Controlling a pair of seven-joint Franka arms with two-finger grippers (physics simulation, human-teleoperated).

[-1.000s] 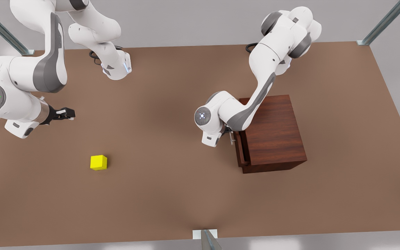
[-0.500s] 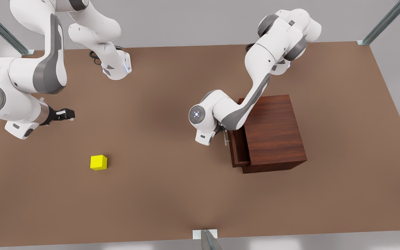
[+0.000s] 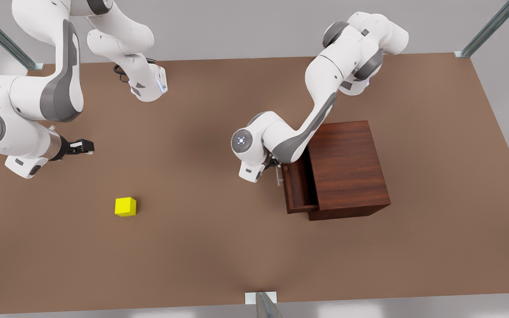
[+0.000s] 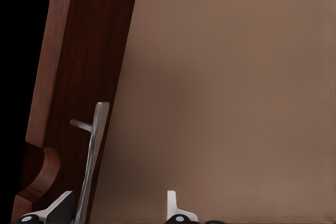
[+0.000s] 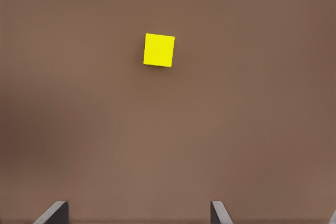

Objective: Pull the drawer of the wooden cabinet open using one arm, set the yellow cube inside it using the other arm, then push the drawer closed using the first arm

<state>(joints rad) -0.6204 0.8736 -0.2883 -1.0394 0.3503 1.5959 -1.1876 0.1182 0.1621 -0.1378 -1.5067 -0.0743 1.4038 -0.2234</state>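
Drawer (image 3: 299, 185) looks stiff and free-sliding, best pulled by its slim handle (image 4: 93, 150), which the left gripper (image 4: 122, 214) has hooked between spread fingers. Yellow cube (image 3: 125, 206) looks light and rigid, suited to a pinch across flat sides; the right gripper (image 5: 139, 213) hangs open off to one side of it.

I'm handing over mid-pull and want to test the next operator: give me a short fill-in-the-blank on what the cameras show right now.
1. The drawer of the wooden cabinet is partly ____.
2. The left gripper is at the drawer's silver bar ____.
3. The yellow cube rests on the ____, apart from both grippers.
4. The right gripper waits with its fingers ____.

Missing words: open; handle; table; open
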